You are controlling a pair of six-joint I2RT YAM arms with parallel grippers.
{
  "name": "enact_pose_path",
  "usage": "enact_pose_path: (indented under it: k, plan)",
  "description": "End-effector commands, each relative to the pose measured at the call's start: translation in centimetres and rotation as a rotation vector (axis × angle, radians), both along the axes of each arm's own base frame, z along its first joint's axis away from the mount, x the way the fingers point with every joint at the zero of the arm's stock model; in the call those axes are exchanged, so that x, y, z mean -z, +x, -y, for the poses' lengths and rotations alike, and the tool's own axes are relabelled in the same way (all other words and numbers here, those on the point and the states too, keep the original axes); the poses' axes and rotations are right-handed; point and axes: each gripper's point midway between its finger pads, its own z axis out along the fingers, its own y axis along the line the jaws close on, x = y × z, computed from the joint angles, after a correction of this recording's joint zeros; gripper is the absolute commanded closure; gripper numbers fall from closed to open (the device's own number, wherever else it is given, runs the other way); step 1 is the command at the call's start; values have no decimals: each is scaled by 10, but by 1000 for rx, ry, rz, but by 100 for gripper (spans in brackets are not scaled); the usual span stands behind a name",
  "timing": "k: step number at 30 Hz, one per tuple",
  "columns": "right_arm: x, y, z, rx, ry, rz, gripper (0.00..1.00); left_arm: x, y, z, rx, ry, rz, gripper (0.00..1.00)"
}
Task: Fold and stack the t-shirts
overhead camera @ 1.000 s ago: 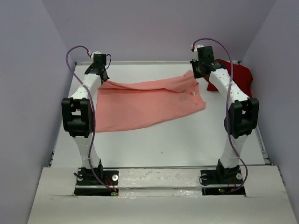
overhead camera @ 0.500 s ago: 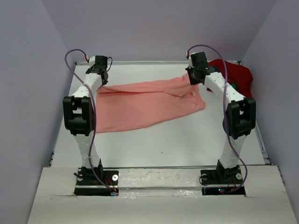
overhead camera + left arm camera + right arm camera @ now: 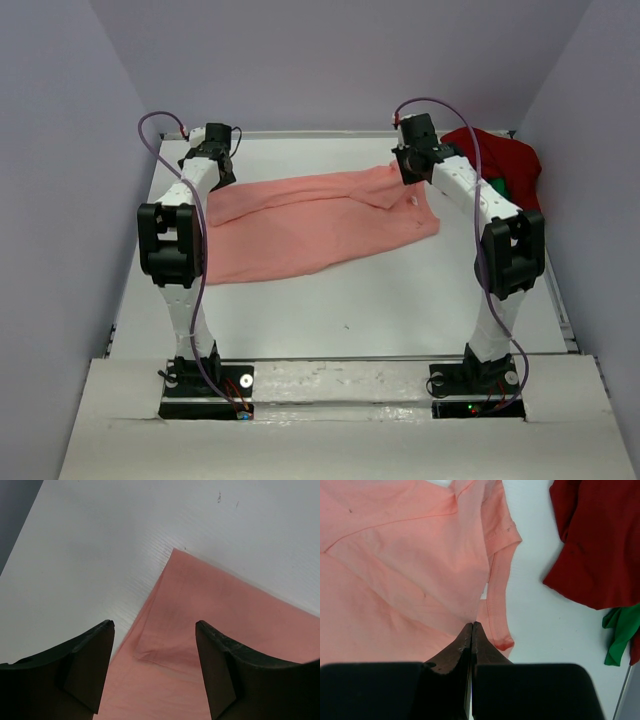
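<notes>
While left fingers (image 3: 85,665) gape, three t-shirts lie: pink (image 3: 300,225), red (image 3: 515,165), green (image 3: 620,630).

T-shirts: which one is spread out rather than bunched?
The salmon-pink t-shirt, spread across the middle; the dark red t-shirt and green t-shirt lie bunched at the far right.

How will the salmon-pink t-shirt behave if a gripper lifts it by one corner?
Probably floppy: the salmon-pink t-shirt lies flat on the table with soft creases and a folded-over edge, so it should hang and drape. It looks thin, so it is likely light. Pushed, it would likely bunch up rather than slide as one piece.
</notes>
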Motion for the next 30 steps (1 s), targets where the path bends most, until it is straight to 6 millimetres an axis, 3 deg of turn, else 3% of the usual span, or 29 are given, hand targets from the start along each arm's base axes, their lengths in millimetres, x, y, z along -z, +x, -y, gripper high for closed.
enact_pose_path:
  k: [1, 6, 15, 22, 26, 30]
  plan:
    - [-8, 0, 7, 56, -13, 26, 100, -36, 5, -1, -23, 0, 86, 23]
    - [15, 3, 18, 132, -64, -10, 100, -50, 5, 2, -4, -18, 119, 23]
    - [63, 0, 19, 177, -79, -97, 100, -99, 3, 9, 51, -43, 205, 23]
    - [83, -3, 30, 244, -137, -129, 100, -107, 0, 15, 77, -48, 215, 23]
    - [91, -12, 52, 346, -178, -165, 100, -110, -3, 15, 82, -38, 216, 23]
    - [95, -18, 62, 412, -177, -161, 100, -111, -5, 15, 84, -32, 212, 23]
